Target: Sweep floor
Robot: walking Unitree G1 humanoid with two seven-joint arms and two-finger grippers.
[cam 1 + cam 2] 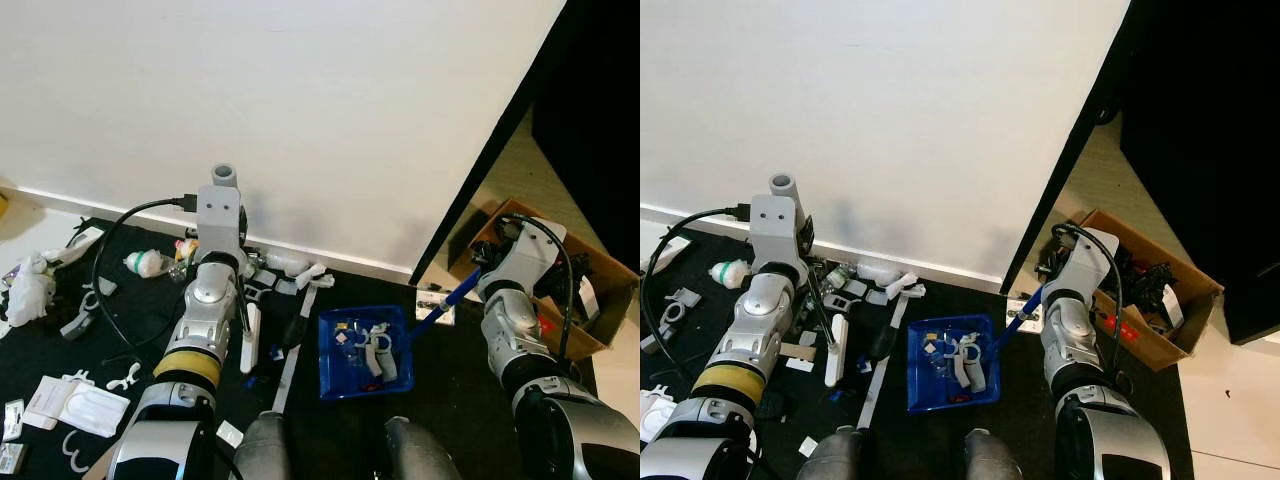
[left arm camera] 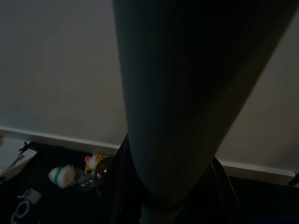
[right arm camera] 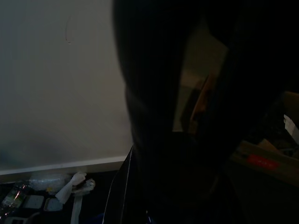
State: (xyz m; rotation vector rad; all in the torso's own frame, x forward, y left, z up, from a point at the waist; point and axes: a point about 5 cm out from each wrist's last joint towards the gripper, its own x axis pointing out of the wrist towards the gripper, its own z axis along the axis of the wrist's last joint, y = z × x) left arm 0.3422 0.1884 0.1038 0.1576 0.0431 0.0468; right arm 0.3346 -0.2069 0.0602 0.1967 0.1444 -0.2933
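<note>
Blue plastic dustpan (image 1: 364,351) holding white scraps sits centre-near on black floor mat (image 1: 460,380); right gripper (image 1: 487,262) grasps its blue handle (image 1: 440,306). Left gripper (image 1: 246,290) clenched on white-headed brush (image 1: 249,340), near white wall (image 1: 300,110).

Both silver arms reach forward and down from the shoulders. The left arm, with a yellow band around its forearm and a black cable looping off the wrist block, stretches toward the wall; its left hand (image 1: 243,300) sits below the grey wrist housing, fingers hard to make out. The right arm bends at the elbow, its right hand (image 1: 487,262) at the wrist's front, finger state unclear.
</note>
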